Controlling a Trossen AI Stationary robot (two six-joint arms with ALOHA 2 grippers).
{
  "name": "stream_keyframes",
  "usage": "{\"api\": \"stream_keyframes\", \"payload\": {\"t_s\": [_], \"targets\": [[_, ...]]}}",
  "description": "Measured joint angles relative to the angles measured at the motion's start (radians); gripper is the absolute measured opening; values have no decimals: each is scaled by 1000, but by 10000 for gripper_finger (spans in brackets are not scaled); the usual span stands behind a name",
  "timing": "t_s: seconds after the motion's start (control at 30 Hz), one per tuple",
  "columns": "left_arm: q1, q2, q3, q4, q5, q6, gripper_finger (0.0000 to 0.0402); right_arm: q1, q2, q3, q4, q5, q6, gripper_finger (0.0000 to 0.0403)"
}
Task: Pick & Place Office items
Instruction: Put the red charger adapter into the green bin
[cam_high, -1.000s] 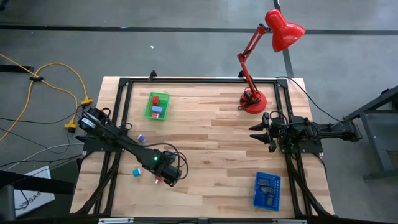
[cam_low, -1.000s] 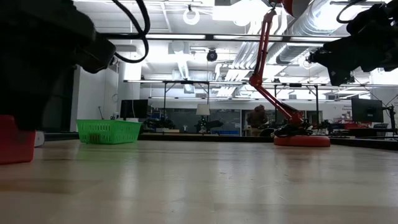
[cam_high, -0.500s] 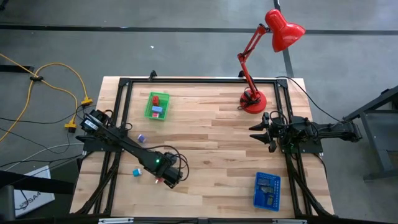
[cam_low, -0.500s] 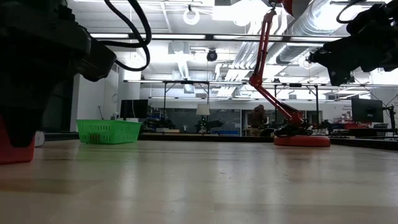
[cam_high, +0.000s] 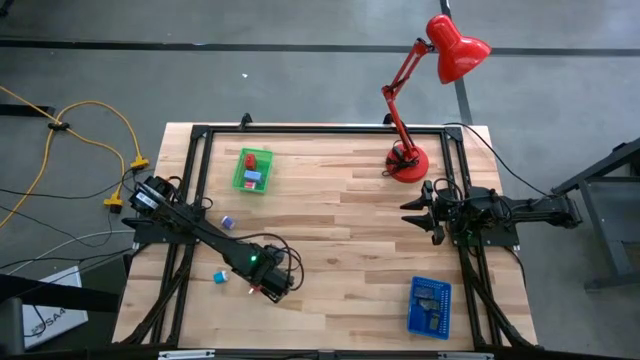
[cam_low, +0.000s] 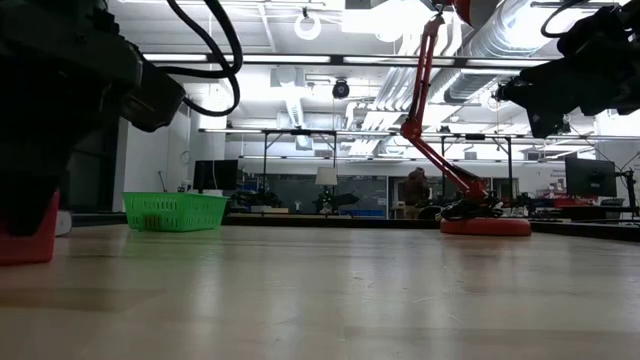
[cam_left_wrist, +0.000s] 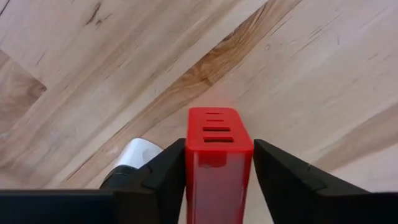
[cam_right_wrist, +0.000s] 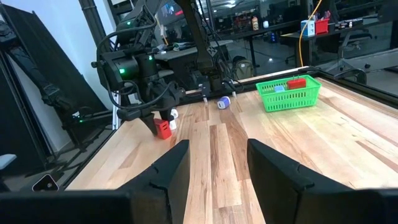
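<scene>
Your left tool (cam_left_wrist: 219, 171) sits low over the near left part of the table (cam_high: 340, 230), its two fingers (cam_left_wrist: 166, 171) standing on either side of a red block (cam_left_wrist: 219, 155). In the left wrist view the fingers appear to press against the block's sides, so you seem to be clamped on it, though the block still looks to be resting on the wood. A small white piece (cam_left_wrist: 135, 152) lies just beside one finger; if you lift now, that finger may drag or flick it away. The grip is on the block's upper end, so it could tilt or slip out as you rise, especially if the squeeze is not yet firm. A teal piece (cam_high: 218, 275) and a lilac piece (cam_high: 227, 221) lie near your arm, and a wide swing toward the green tray (cam_high: 254, 169) could sweep them aside. The tray already holds a few items, so a careless release could land on those. Your right tool (cam_right_wrist: 211, 168) waits at the table's right side, fingers apart and empty, beside the red lamp (cam_high: 408, 160).
</scene>
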Motion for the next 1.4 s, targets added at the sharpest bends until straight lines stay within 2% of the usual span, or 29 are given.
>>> {"api": "stream_keyframes", "payload": {"t_s": [0.33, 0.7, 0.9, 1.1, 1.4], "targets": [[0, 0, 0, 0, 1, 5, 118, 0, 0, 0, 0, 0, 0, 146], [0, -12, 0, 0, -18, 60, 118, 0, 0, 0, -1, 0, 0, 146], [16, -100, 0, 1, -115, 147, 117, 0, 0, 0, -1, 0, 0, 146], [81, -215, 0, -57, -218, 238, 117, 0, 0, 0, -1, 0, 0, 146], [199, -345, 0, -96, -294, 361, 116, 0, 0, 0, -1, 0, 0, 146]]}}
